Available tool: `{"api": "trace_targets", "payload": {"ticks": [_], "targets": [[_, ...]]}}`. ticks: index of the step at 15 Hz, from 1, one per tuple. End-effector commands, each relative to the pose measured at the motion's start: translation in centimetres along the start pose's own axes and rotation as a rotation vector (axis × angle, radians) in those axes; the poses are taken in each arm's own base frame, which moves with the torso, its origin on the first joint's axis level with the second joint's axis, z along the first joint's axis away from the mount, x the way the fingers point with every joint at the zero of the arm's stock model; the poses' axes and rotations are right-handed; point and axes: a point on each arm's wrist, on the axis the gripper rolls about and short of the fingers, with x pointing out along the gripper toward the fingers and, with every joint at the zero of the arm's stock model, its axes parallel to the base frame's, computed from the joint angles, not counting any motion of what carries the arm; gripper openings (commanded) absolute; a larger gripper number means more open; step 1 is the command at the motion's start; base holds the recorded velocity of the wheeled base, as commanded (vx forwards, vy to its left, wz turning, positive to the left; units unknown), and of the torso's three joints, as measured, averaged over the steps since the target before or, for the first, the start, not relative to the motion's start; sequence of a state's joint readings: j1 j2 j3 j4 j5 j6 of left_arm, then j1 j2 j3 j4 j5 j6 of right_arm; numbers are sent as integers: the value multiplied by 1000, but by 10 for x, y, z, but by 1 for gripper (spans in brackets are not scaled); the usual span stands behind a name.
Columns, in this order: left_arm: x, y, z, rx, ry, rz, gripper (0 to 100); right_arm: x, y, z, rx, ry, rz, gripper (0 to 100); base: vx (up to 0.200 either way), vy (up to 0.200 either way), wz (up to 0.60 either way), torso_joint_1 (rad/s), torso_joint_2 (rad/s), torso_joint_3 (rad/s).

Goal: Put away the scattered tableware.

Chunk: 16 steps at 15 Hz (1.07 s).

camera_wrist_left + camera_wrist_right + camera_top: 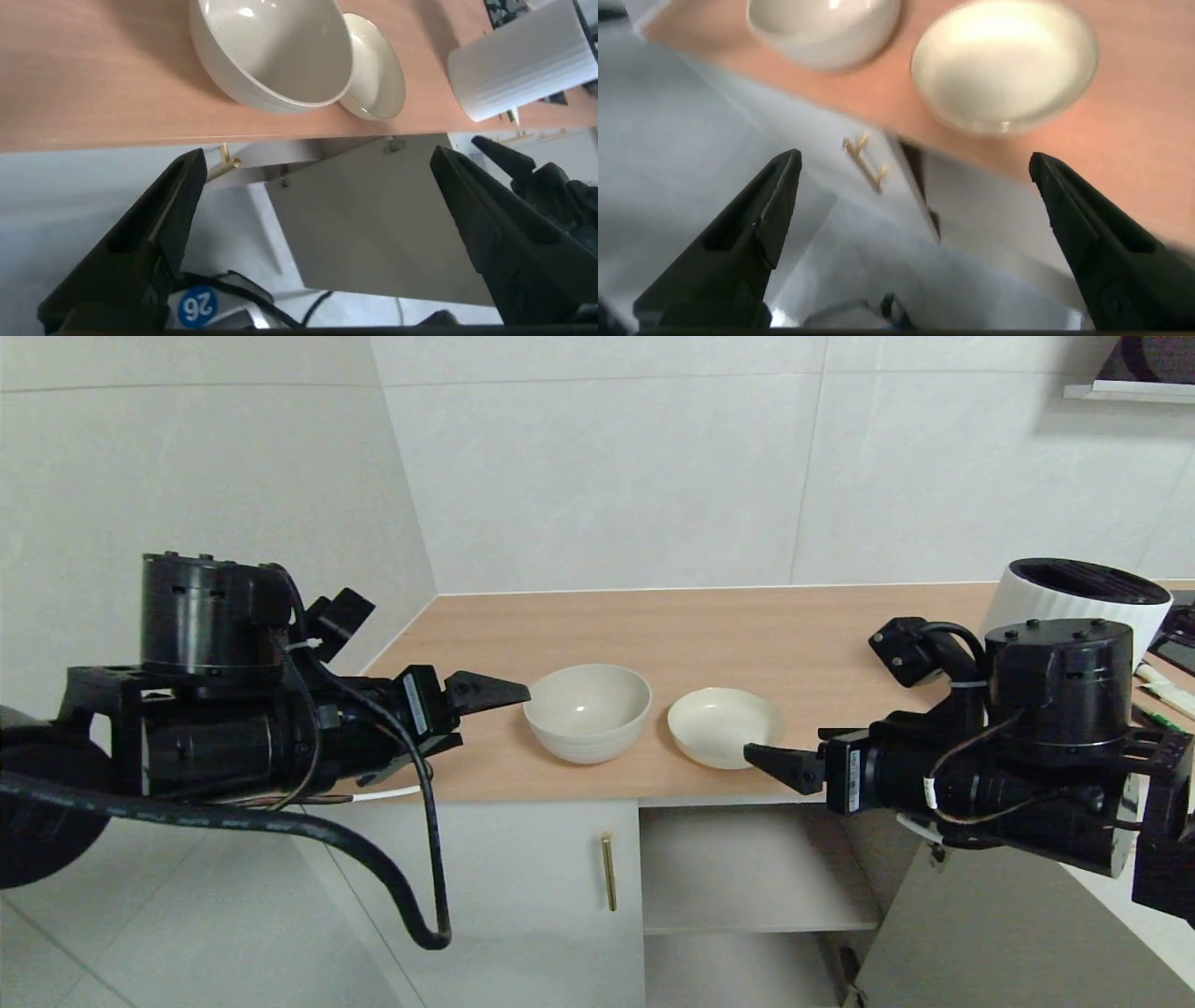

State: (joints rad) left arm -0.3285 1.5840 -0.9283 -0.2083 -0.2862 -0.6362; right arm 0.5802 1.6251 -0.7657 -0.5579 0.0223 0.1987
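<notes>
— Head view first: where's the tableware from where you stand?

— A deep, glossy cream bowl (587, 711) sits on the pale wooden worktop (709, 635), close to its front edge. A shallow cream dish (725, 726) stands just to the right of the bowl, with a thin gap between them.

— And the arms?

— The left pincer (318, 159) hangs just left of the bowl, level with its rim, jaws spread wide and holding nothing. The right pincer (913, 159) is right of the bowl, at the dish's right rim and near the front edge. It is also wide apart and empty.

— Anything else about?

— A white ribbed cylindrical container (1074, 597) stands well to the right of the bowl, nearer the wall. Below the bowl there's a white cupboard door (541, 896) with a brass bar handle (608, 871).
</notes>
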Motion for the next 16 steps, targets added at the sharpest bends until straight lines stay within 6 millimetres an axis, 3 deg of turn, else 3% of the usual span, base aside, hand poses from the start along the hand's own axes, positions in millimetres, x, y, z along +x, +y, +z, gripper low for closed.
{"api": "trace_targets", "payload": {"ticks": [1, 4, 6, 7, 9, 16], "targets": [[17, 6, 1, -44, 19, 27, 100, 11, -1, 1, 14, 12, -13, 100, 0, 0, 0, 0, 0, 0], [32, 6, 8, -150, -5, 58, 100, 19, -1, 22, 175, 83, -100, 100, 0, 0, 0, 0, 0, 0], [45, 4, 9, -189, -27, 92, 100, 31, -4, 42, 370, 184, -198, 100, 0, 0, 0, 0, 0, 0], [47, 5, 9, -190, -28, 97, 100, 34, -6, 43, 383, 189, -215, 100, 0, 0, 0, 0, 0, 0], [73, 16, 8, -198, -39, 178, 100, 48, -13, 35, 388, 196, -305, 100, 0, 0, 0, 0, 0, 0], [108, 31, 5, -194, -53, 180, 100, 53, -17, 32, 385, 206, -318, 100, 0, 0, 0, 0, 0, 0]]}}
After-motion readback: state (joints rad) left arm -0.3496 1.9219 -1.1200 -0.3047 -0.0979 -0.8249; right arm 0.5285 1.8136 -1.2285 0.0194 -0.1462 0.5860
